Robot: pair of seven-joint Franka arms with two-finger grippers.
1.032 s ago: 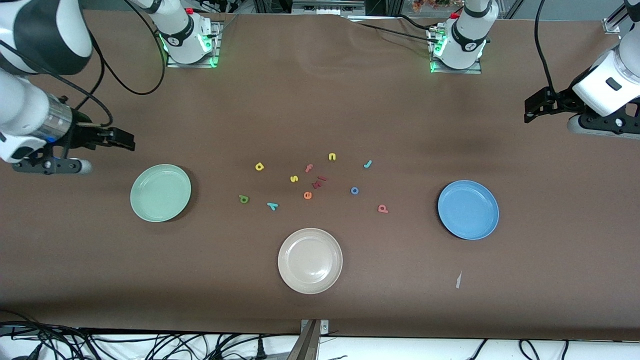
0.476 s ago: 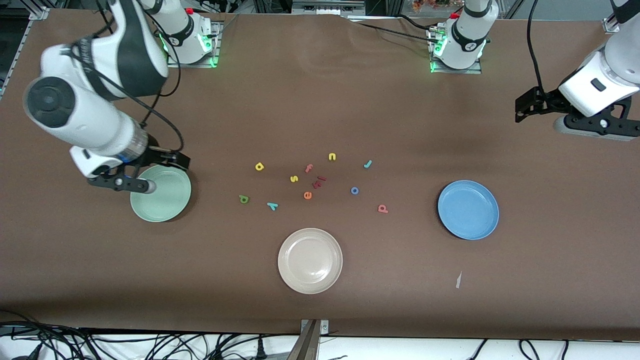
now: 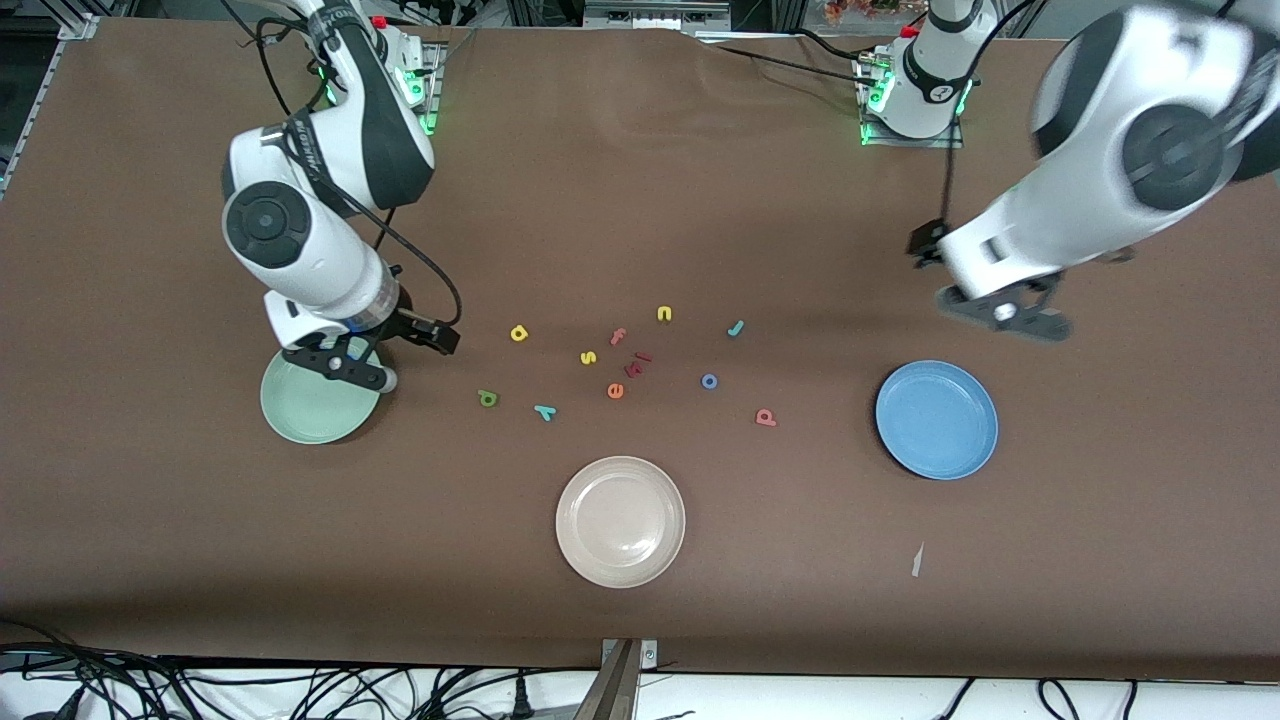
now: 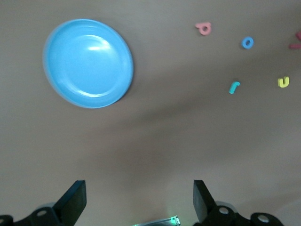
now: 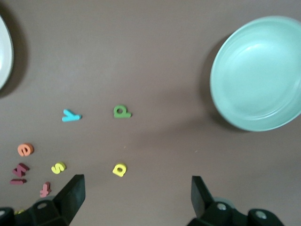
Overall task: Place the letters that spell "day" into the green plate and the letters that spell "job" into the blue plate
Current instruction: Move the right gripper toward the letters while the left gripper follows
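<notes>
Tiny scattered letters — bright, toylike

A brown table fills the view. Black cables tangle along its near edge, beside a metal bracket.

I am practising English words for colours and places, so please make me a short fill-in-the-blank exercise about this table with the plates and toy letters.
1. The plate nearest the front camera is ____ in colour.
2. The right gripper hangs open beside the ____ plate.
3. The blue ring-shaped "o" lies on the ____, not in a plate.
4. The blue plate holds ____ letters.

Missing words: beige; green; table; no
</notes>
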